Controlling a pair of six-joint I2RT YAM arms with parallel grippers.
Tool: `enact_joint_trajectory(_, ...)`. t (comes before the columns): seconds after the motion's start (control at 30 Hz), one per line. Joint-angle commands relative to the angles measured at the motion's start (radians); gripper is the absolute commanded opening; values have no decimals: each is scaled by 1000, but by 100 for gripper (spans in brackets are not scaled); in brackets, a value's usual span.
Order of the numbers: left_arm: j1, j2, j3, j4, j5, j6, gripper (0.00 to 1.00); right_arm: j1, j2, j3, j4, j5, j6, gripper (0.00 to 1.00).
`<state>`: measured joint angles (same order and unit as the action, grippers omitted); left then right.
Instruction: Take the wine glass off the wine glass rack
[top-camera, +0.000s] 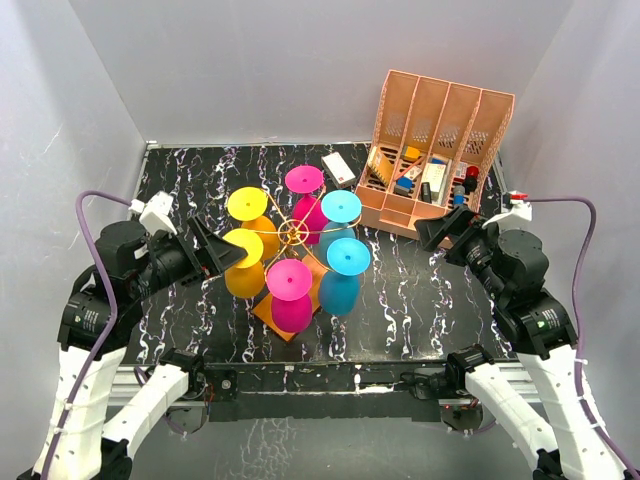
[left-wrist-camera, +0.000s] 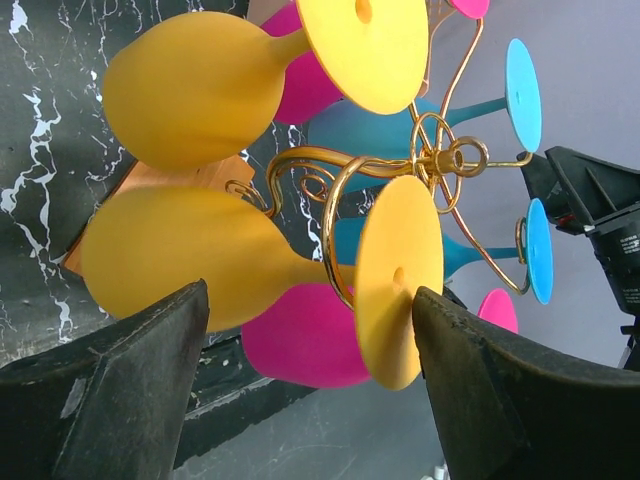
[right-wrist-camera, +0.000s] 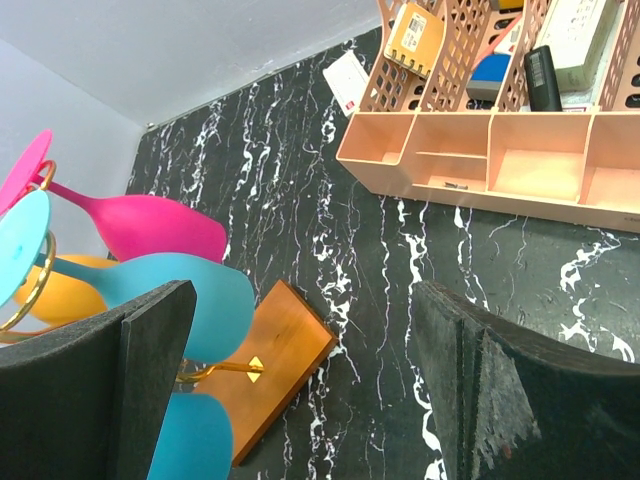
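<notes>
I'd say the left pincer (left-wrist-camera: 308, 320), open astride the nearer yellow wine glass (left-wrist-camera: 190, 255), should squeeze gently, then slide it outward off the rack (left-wrist-camera: 300, 165). The right pincer (right-wrist-camera: 305, 310) gapes idle.

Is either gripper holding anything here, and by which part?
Nothing is held. The left gripper straddles a yellow wine glass, jaws open; the right gripper is open, empty.

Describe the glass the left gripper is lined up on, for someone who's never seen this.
Mid-table stands the gold wire rack on an orange base, six coloured glasses hanging foot-up. Two are yellow, both on the left arm's side. Yours is the yellow wine glass nearer the arm bases, in front of the open left gripper.
</notes>
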<state>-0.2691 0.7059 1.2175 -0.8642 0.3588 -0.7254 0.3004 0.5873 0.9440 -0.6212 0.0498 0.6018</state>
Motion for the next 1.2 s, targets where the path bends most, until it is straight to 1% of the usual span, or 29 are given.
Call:
enact_joint_trajectory(0.0,8,3,32,-3,-23,15,78,5,3,-14,64,8,2,98)
enact_joint_trajectory(0.47,7,26,54,-56,-61,45,56,5,2,-25,64,13,6,98)
enact_joint_trajectory(0.63,7,26,67,-74,-75,50,49,5,-1,-26,64,17,6,98)
enact_joint_trajectory(0.77,8,26,70,-71,-68,47,41,4,-2,-26,63,20,6,98)
enact_joint_trajectory(1.17,7,37,105,-96,-89,62,28,5,-9,-24,63,30,9,98)
